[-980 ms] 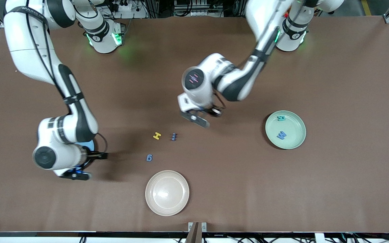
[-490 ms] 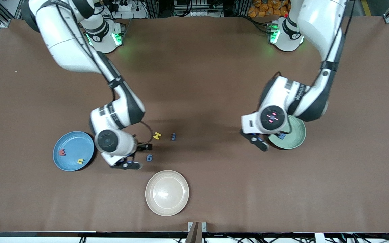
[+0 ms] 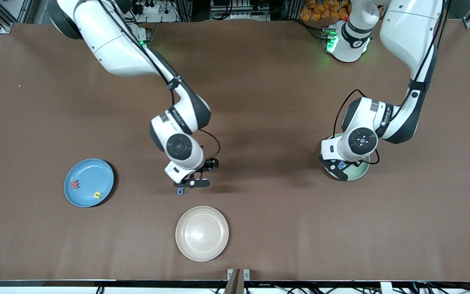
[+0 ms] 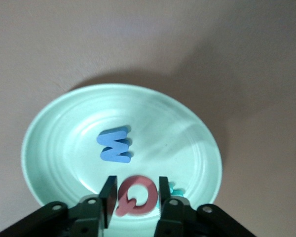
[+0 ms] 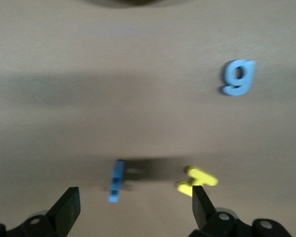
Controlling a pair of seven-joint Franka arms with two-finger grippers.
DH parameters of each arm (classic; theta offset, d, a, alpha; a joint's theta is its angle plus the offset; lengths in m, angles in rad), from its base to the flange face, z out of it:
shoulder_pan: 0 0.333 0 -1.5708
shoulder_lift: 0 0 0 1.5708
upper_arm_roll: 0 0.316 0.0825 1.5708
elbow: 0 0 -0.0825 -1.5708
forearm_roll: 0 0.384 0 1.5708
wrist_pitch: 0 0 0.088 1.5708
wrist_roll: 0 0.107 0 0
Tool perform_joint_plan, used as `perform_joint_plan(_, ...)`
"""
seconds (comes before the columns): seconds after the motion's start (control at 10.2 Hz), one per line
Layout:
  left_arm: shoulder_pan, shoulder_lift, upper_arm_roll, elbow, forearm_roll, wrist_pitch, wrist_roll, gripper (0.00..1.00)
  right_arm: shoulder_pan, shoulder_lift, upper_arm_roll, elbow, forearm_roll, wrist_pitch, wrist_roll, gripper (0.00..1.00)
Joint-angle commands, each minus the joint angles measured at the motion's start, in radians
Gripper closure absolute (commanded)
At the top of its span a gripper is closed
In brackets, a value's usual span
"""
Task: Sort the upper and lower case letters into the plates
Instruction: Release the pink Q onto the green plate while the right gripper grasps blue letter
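My left gripper (image 3: 339, 168) hangs low over the mint green plate (image 3: 359, 171), shut on a red letter Q (image 4: 136, 196). In the left wrist view the plate (image 4: 64, 143) holds a blue letter (image 4: 116, 144) and a teal letter (image 4: 176, 189) half hidden by a finger. My right gripper (image 3: 192, 183) is open over the loose letters mid-table. In its wrist view (image 5: 133, 197) a blue letter on edge (image 5: 116, 180) and a yellow H (image 5: 197, 180) lie between its fingers, a blue g (image 5: 238, 77) apart. The blue plate (image 3: 89, 171) holds a red letter (image 3: 75, 184) and a yellow one (image 3: 97, 195).
A cream plate (image 3: 202, 233) sits near the front edge, nearer the camera than the loose letters. The blue g (image 3: 180, 191) peeks out under the right gripper. The right arm's wrist hides the yellow H and the other blue letter in the front view.
My right arm swung from the blue plate to over the loose letters mid-table. My left arm moved from mid-table to over the mint green plate.
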Motion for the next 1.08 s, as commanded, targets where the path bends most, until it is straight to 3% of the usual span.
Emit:
perform_joint_plan(0.0, 0.054, -0.039, -0.017, -0.076, 0.023, 0.064, 0.056, 0.35, 0.048, 0.024, -0.003, 0.0, 0.009, 0.05, 0.041, 0.0)
perform_joint_plan(0.1, 0.074, -0.032, -0.019, -0.077, 0.016, 0.064, 0.05, 0.0, 0.065, 0.035, -0.004, -0.003, 0.006, 0.088, 0.043, 0.0)
perform_joint_plan(0.39, 0.065, -0.033, -0.025, -0.064, 0.007, 0.06, 0.03, 0.0, 0.067, 0.055, -0.009, -0.008, -0.017, 0.11, 0.043, 0.0)
perform_joint_plan(0.78, 0.053, -0.027, -0.135, -0.004, -0.029, 0.057, -0.224, 0.0, 0.05, 0.055, -0.012, -0.025, -0.057, 0.104, 0.043, 0.0)
perform_joint_plan(0.88, 0.051, -0.022, -0.161, 0.018, -0.03, 0.057, -0.296, 0.0, 0.05, 0.053, -0.012, -0.026, -0.057, 0.099, 0.043, 0.05)
perform_joint_plan(0.98, 0.05, 0.003, -0.192, 0.057, -0.03, 0.057, -0.361, 0.0, 0.05, 0.053, -0.012, -0.039, -0.057, 0.108, 0.046, 0.99)
